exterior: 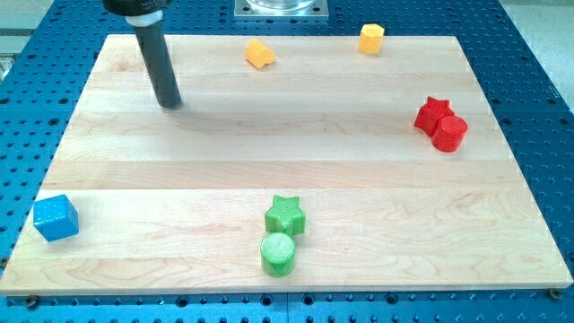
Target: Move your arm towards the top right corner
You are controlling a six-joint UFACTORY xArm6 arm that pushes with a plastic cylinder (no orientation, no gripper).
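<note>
Near the view's upper left, my tip (pixel 169 104) rests on the wooden board (pixel 269 161), holding nothing and well apart from every block; the rod rises nearly upright, leaning slightly left. Nearest is the yellow heart-shaped block (pixel 259 54) at the top edge, with a second yellow block (pixel 371 39) further right. At the right edge a red star (pixel 433 112) touches a red cylinder (pixel 450 134). Bottom centre, a green star (pixel 286 216) sits just above a green cylinder (pixel 278 254). A blue cube (pixel 56 218) sits near the lower left edge

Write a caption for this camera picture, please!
My tip rests at the board's upper left, far from every coloured block.
</note>
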